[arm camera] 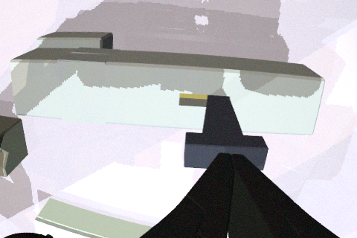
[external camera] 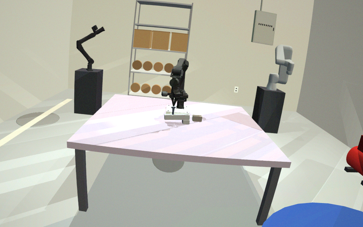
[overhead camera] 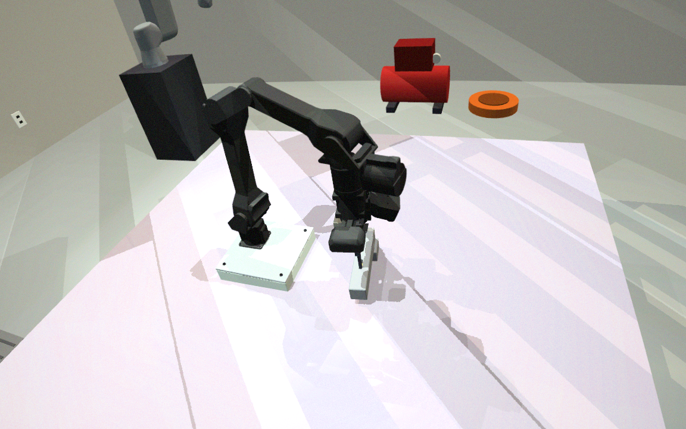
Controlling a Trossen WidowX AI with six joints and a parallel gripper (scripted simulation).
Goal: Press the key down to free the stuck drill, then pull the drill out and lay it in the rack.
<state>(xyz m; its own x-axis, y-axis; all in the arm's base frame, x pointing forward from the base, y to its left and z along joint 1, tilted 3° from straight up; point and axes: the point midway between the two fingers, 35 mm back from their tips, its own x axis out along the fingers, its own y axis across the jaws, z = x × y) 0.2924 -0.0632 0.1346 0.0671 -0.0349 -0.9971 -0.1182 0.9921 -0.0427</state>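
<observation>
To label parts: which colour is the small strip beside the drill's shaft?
Yellow strip, seen best in the wrist view.

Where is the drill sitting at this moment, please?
In the wrist view, the dark T-shaped drill stands in the pale block, just ahead of the shut gripper.

the table top [external camera: 137, 132] looks smooth and a bit shiny, pale pink. the long block [arm camera: 163, 89] looks like smooth, dull, pale green plastic. the drill [arm camera: 225, 144] is dull dark blue. the gripper [arm camera: 230, 163] looks like dull black plastic.
</observation>
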